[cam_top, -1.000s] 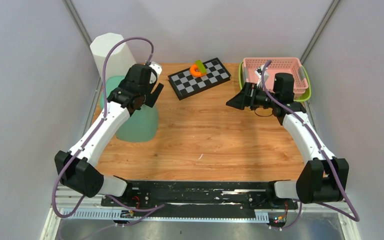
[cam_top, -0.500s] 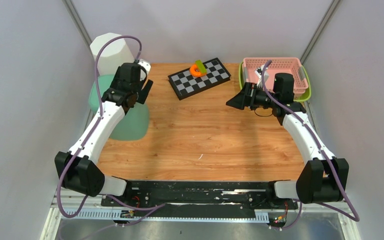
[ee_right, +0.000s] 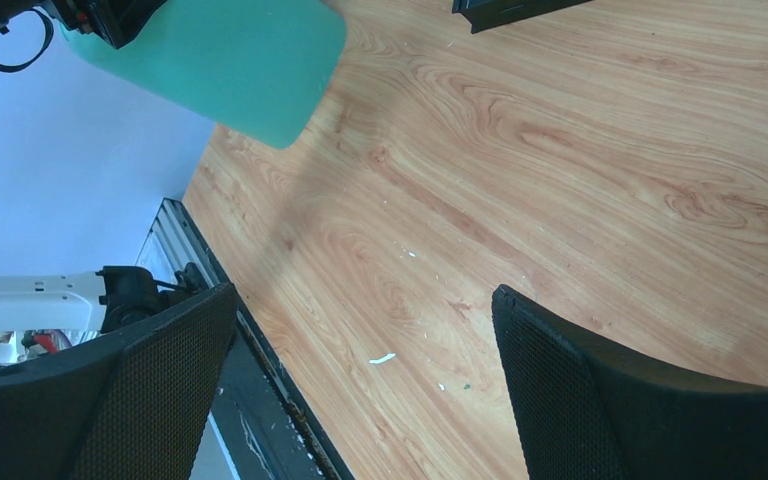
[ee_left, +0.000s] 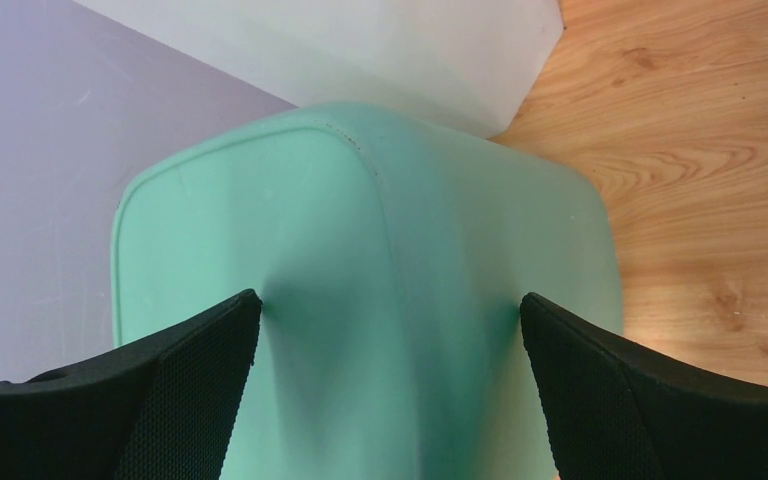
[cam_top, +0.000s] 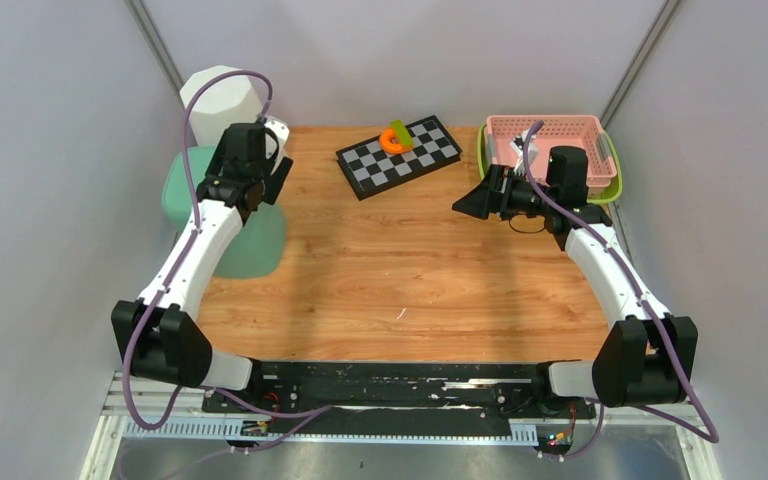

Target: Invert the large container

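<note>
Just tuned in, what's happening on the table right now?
The left gripper hangs open over the mint-green container at the table's left edge, its fingers either side of the green surface without clamping it. A white faceted container stands just behind. The right gripper is open too, hovering over bare wood beside the pink basket and holding nothing. A checkerboard lies at the far centre. Nothing is gripped at this moment.

no readable text, label or number shows anywhere, as far as visible.
</note>
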### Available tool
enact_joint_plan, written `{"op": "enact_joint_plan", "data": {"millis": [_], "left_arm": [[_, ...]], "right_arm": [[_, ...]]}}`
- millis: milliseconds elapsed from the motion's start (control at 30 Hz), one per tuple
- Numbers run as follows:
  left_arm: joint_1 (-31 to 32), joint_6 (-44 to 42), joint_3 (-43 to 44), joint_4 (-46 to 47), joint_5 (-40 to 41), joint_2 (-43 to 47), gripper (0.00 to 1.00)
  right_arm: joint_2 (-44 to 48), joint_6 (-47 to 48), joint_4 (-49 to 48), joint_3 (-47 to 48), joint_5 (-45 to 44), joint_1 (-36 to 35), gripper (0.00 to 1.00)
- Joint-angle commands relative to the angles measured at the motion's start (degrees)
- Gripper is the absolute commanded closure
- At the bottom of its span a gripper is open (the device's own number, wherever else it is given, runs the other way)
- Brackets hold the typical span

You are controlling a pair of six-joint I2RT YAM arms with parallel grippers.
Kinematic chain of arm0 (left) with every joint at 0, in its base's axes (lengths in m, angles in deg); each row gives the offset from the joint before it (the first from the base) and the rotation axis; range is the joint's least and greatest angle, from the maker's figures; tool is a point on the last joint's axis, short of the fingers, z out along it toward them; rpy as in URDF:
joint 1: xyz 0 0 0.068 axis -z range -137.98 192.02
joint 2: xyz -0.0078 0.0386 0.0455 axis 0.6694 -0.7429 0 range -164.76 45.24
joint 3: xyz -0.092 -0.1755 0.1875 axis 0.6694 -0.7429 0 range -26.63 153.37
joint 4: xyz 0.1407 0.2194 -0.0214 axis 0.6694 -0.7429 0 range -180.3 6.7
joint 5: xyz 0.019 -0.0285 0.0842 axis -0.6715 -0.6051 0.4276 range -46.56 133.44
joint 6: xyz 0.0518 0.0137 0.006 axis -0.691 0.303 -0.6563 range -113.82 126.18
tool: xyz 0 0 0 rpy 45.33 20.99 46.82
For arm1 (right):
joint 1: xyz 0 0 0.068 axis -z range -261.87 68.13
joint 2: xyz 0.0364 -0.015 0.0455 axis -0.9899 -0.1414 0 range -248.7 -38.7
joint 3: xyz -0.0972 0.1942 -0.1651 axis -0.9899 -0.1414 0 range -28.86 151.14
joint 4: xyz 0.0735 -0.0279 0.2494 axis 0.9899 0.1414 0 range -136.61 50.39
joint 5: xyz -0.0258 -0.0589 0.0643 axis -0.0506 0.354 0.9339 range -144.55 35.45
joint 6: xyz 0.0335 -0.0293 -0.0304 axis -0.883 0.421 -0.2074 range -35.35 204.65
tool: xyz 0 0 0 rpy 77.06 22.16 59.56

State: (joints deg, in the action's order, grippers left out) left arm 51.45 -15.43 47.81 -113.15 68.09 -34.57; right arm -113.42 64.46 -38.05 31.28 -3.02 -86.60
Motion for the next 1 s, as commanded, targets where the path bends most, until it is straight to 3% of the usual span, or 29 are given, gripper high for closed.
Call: {"op": "enact_joint_plan", "data": {"millis": [0, 967], "left_arm": [[-1.87, -1.95, -1.49, -2.73, -1.96, -2.59, 0.00], [-6.62, -4.15, 0.94, -1.80, -2.24, -4.75, 0.00]], "right_arm": [[1.32, -0.32, -1.11, -1.14, -0.78, 0.86, 0.00], [1.79, -0.56, -1.83, -1.56, -0.55, 1.30, 0.00]]}}
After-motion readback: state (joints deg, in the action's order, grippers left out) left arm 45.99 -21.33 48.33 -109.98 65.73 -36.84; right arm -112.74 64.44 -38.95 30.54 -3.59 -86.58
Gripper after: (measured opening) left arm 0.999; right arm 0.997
